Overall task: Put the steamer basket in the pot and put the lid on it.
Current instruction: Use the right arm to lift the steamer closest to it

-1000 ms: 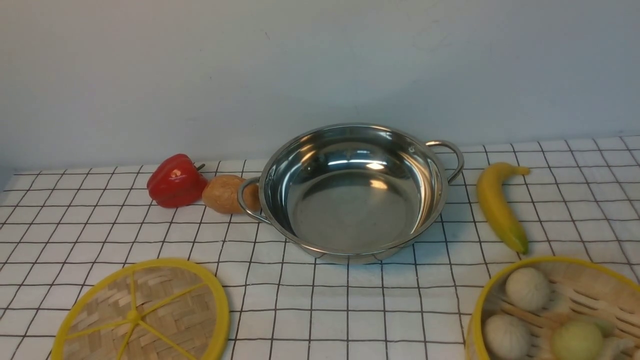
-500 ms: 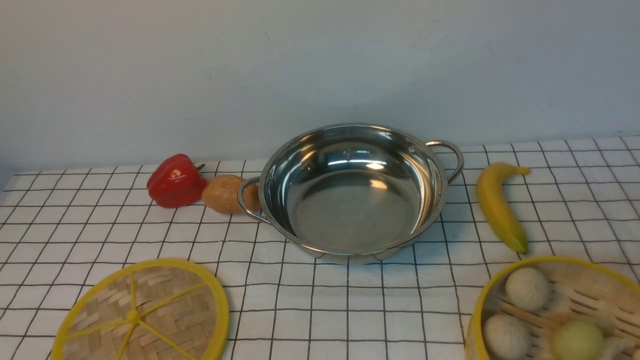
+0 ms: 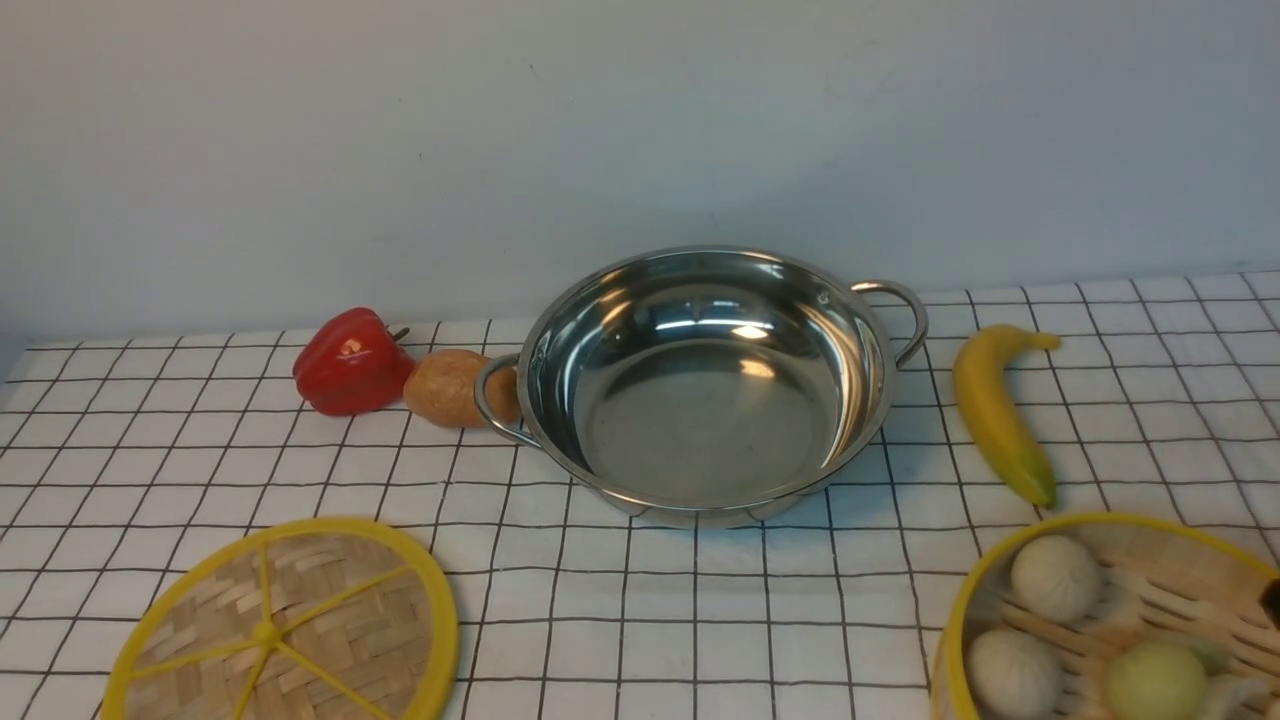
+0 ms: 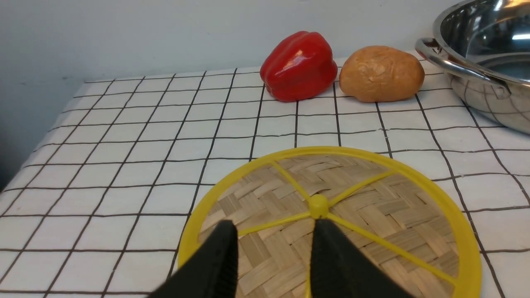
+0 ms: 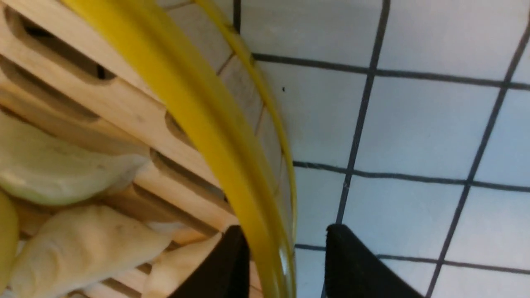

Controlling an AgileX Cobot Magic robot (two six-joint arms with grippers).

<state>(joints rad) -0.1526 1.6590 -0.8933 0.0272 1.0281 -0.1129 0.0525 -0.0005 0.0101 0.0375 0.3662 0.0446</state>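
Front view: pot [image 3: 700, 430] at mid-surface [image 3: 700, 620], empty.
Lid: flat on the surface, near left.
Basket [image 3: 1120, 518]: near right, apart from the pot, holding buns [image 3: 1055, 577].
Left fingers [image 4: 219, 260]: spread over the lid [image 4: 372, 215], pinching nothing.
Right fingers [image 5: 352, 265]: spread astride the basket wall, one inside, one outside and clear of it.

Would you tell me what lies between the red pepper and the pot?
A brown potato sits between the pepper and the pot, beside the pot's left handle; both the front and left wrist views show it.
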